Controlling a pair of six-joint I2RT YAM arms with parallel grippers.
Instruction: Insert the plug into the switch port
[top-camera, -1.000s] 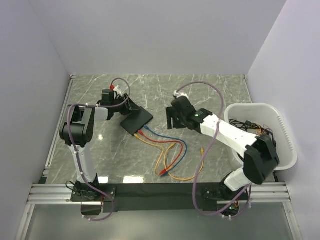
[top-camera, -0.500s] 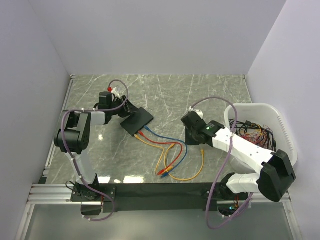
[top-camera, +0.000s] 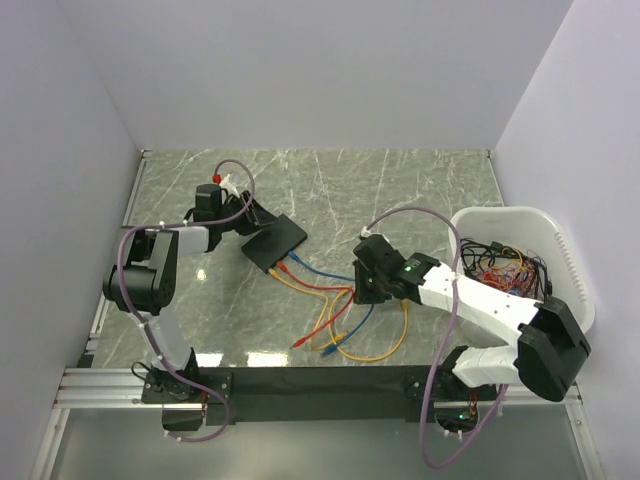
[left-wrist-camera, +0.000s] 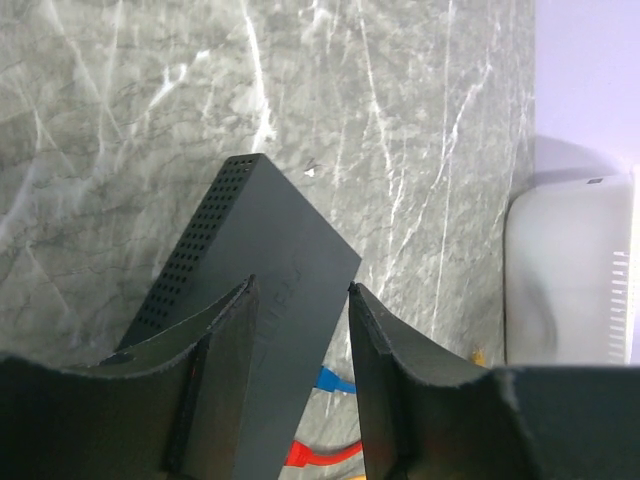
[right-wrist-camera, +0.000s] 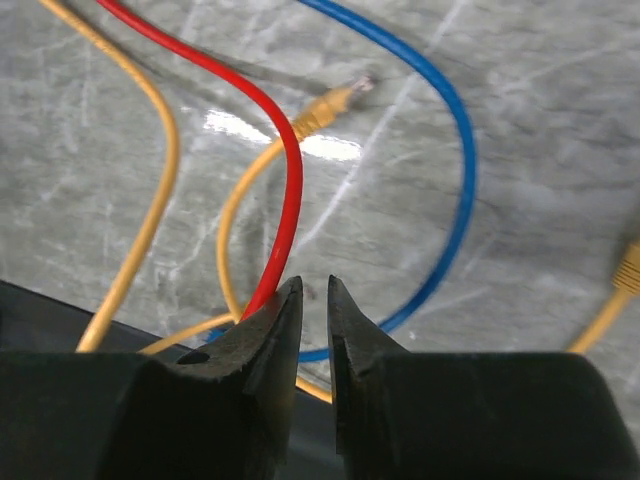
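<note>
The left gripper (left-wrist-camera: 300, 295) has its jaws closed on the near end of the switch (left-wrist-camera: 270, 220). The black box passes between them, its perforated side by one finger and its flat top running away past the tips over the marble table (left-wrist-camera: 120, 100). Just beside the other finger, low against the switch's edge, a blue connector (left-wrist-camera: 335, 380) and a red connector (left-wrist-camera: 310, 455) show; the wrist view does not show whether they are seated. Far off to that side of the jaws stands the white tub (left-wrist-camera: 565, 270). The right gripper (right-wrist-camera: 313, 285) is low over the table, well apart from the switch, with its jaws drawn nearly together on the red cable (right-wrist-camera: 285, 170), which curves down from beyond the tips and disappears at them. Beyond these jaws a blue cable (right-wrist-camera: 455, 150) loops round on one side and a yellow cable (right-wrist-camera: 160, 170) runs on the other. Straight ahead of the tips lies a loose yellow plug (right-wrist-camera: 325, 100), flat on the table. From above, the red cable's free plug (top-camera: 297, 343) lies on the table, away from the right jaws towards the arm bases and not in any socket.
</note>
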